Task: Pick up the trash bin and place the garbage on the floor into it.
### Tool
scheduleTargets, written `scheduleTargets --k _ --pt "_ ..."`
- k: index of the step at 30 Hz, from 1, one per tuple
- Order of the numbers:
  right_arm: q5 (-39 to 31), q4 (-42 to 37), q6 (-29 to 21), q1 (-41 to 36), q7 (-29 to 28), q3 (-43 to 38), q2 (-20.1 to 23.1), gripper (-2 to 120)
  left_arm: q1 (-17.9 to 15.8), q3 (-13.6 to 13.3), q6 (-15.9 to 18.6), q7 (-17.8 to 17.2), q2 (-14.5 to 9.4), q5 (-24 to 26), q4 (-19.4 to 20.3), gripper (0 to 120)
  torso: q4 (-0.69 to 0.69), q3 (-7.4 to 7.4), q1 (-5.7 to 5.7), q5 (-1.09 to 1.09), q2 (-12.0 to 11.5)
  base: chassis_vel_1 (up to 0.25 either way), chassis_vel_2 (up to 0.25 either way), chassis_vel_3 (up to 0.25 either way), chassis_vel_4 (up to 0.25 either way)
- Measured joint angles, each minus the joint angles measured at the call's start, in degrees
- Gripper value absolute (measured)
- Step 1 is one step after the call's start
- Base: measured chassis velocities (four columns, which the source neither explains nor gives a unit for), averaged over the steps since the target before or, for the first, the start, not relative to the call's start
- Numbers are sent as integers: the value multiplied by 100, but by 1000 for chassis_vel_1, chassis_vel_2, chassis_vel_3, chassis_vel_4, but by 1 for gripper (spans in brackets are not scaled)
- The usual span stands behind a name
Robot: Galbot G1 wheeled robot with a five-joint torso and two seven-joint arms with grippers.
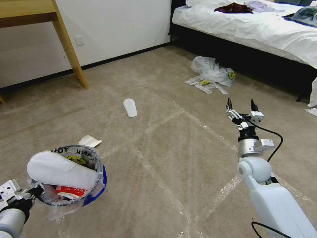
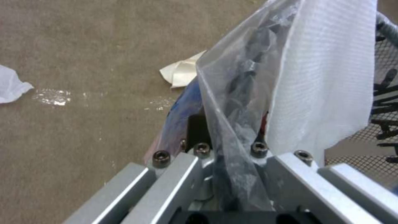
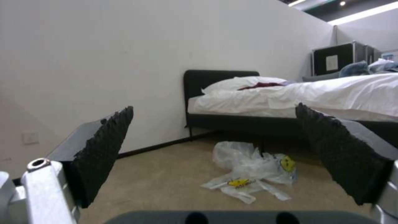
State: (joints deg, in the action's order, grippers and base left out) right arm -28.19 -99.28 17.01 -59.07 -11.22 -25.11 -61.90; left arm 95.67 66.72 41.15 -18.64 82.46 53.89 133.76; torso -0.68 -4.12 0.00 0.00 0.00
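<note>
- trash bin (image 1: 95,185) is off to the robot's left, held at its rim by the left gripper (image 1: 33,191). in the left wrist view those fingers are pressed together on the rim and the clear liner (image 2: 232,93).
- one white slipper (image 1: 61,170) lies across the bin's mouth instead of down inside, with a red wrapper (image 1: 67,191) under it.
- right gripper (image 1: 240,106) hangs out in front with its pads (image 3: 105,146) spread wide and nothing between them, facing the clear plastic bags (image 1: 211,74) by the bed (image 1: 264,36).
- left on the floor (image 1: 171,158): a second slipper (image 1: 130,107) in the middle, a crumpled white paper (image 1: 89,141) just beside the bin, those bags, and maybe one more scrap at the far right edge, hard to tell.
- what could go wrong: that perched slipper looks like it'd slide off if the bin tilts or swings, since it just rests on the rim.
- the pinch is partly on thin liner, so the bin could slip or the bag could pull loose as weight goes in.
- the bags are floppy and spread out, so a grab might catch just one layer and drag the rest.
</note>
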Motion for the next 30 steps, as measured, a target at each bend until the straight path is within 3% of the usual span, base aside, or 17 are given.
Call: scheduleTargets --k 23,30 --pt "12 100 56 30 67 121 -20 100 40 388 -31 39 -20 -90 -199 1 3 0 0 -1 0 0 0 0 0" --pt "-4 95 57 17 62 137 -1 100 28 372 -37 43 2 -129 -171 1 2 0 0 -1 0 0 0 0 0"
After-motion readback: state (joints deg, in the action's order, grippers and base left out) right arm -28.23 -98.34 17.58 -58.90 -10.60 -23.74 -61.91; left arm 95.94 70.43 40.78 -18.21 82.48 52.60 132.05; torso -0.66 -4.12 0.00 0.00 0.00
